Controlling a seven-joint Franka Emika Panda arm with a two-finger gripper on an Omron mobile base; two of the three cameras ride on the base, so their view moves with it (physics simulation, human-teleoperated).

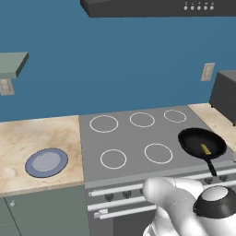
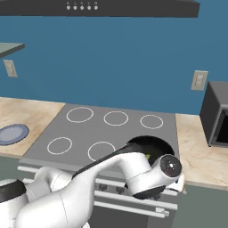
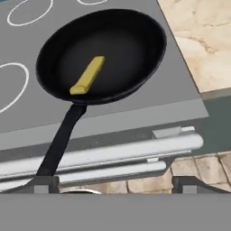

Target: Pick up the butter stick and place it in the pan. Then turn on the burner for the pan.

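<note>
The round black pan [image 3: 101,52] sits on the stove's front right burner, its straight handle pointing out over the front edge. The yellow butter stick [image 3: 87,75] lies flat inside it, left of centre. From the left base view the pan [image 1: 202,143] holds the butter stick [image 1: 205,149] too. From the right base camera my arm covers the pan's handle and front part. My gripper [image 3: 117,187] is open, with nothing between its fingers. It hangs in front of the stove's front edge, near the end of the pan handle, a little lower and apart from it.
A blue-grey plate [image 1: 46,162] rests on the counter left of the stove. Dark knobs [image 1: 109,197] line the stove's front panel above the oven handle bar [image 3: 113,153]. A dark microwave [image 2: 216,116] stands on the counter at the right.
</note>
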